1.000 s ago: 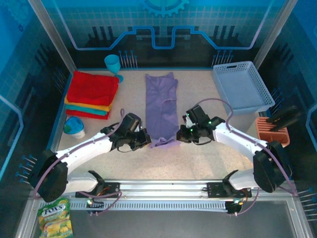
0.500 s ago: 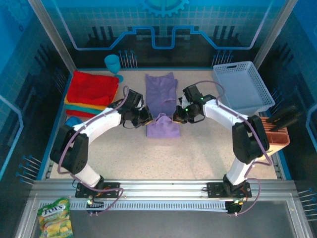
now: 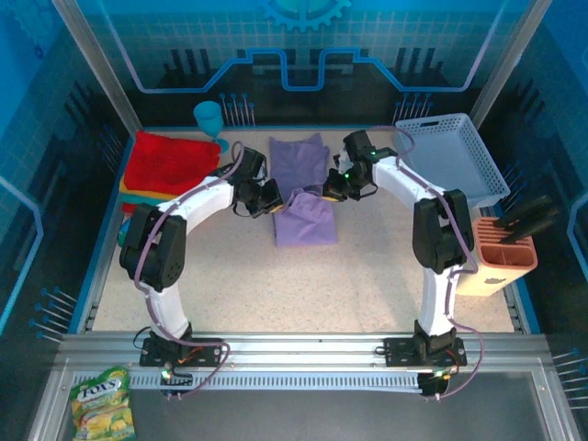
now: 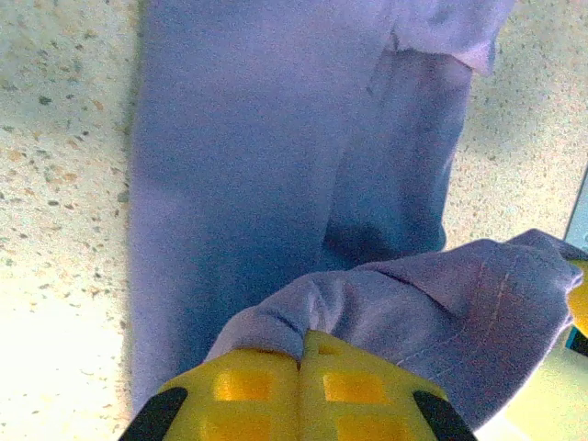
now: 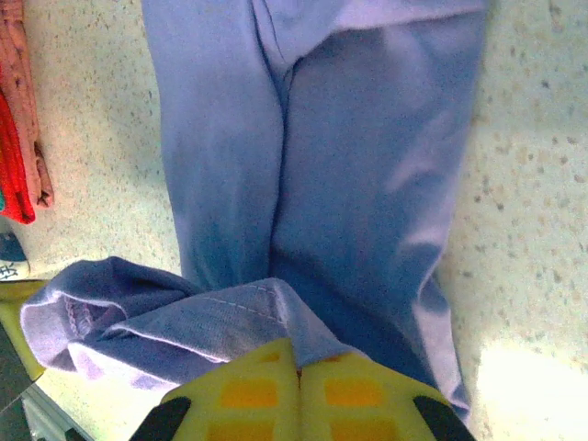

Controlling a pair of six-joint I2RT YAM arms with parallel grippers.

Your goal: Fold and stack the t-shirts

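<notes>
The left gripper [image 4: 300, 354] was pressed together on one hem corner of the lavender-purple soft cloth t-shirt [image 4: 248, 165], and the right gripper [image 5: 296, 358] was clamped likewise on the other corner. Since a second before, both had been carried from the near end of the shirt, then laid out long, toward its far end. The hem was thereby lifted and doubled back over the body. The shirt lay on the speckled tabletop [image 3: 386, 266], toward its far middle. It was flanked by the stack of folded red, yellow-orange and teal tees [image 3: 170, 165] at the left and the pale blue plastic lattice basket [image 3: 450, 161] at the right.
</notes>
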